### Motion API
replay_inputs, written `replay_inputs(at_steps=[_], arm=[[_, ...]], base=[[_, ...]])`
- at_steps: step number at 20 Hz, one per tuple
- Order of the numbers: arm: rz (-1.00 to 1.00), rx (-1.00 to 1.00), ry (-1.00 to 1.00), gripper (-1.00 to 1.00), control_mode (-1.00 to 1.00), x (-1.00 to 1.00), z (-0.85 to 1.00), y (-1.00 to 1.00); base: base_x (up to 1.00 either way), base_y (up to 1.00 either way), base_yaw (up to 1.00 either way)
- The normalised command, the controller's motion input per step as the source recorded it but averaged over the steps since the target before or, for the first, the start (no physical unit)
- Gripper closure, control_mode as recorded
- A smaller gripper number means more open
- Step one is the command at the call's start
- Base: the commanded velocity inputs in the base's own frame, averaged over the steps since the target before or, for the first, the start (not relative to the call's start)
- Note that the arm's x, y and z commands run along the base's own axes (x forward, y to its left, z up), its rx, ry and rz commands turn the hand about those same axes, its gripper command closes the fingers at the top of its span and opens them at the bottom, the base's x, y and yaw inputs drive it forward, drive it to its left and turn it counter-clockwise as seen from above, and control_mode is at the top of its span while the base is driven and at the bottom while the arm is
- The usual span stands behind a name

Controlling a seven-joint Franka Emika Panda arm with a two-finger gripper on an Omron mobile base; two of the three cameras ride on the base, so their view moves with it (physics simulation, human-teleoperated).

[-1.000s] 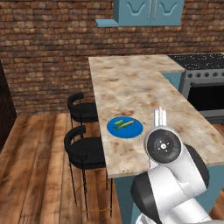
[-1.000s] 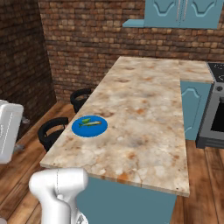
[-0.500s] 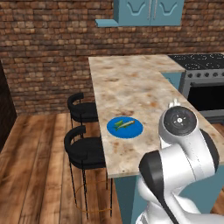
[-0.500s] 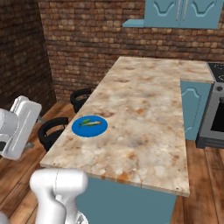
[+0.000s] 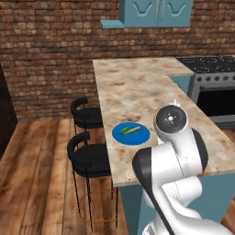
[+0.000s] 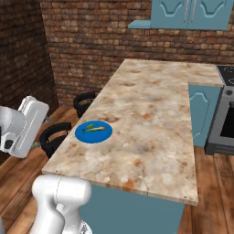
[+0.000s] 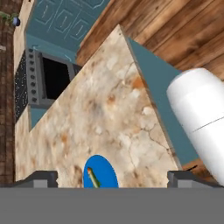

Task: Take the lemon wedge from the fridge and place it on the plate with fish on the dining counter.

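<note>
The arm folds back at the elbow, its hand [image 7: 112, 179] spread wide and empty.

The plate [image 5: 131, 134] lies on the tabletop [image 5: 142, 92] near its left edge, bearing the fish [image 5: 130, 131]. Two stools [image 5: 87, 156] stand on the floor just left of that edge. The stove [image 5: 213, 87] stands at the tabletop's far right, and wall cabinets [image 5: 156, 11] hang behind.

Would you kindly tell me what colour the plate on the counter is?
Bright blue. The plate shows best in the right base view, near the counter's edge.
</note>
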Motion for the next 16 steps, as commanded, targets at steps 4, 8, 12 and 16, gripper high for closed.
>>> replay_inputs(at_steps=[4,8,12,16], arm=[[0.07,-0.07,-0.45,-1.00,-1.00,0.35,-1.00,0.18],[0.01,0.00,-0.12,-1.00,-1.00,0.12,-0.49,0.03],[0.00,0.00,0.00,-1.00,-1.00,0.00,0.00,0.00],[0.00,0.00,0.00,-1.00,-1.00,0.00,0.00,0.00]], base=[[0.00,0.00,0.00],[0.00,0.00,0.00],[0.00,0.00,0.00],[0.00,0.00,0.00]])
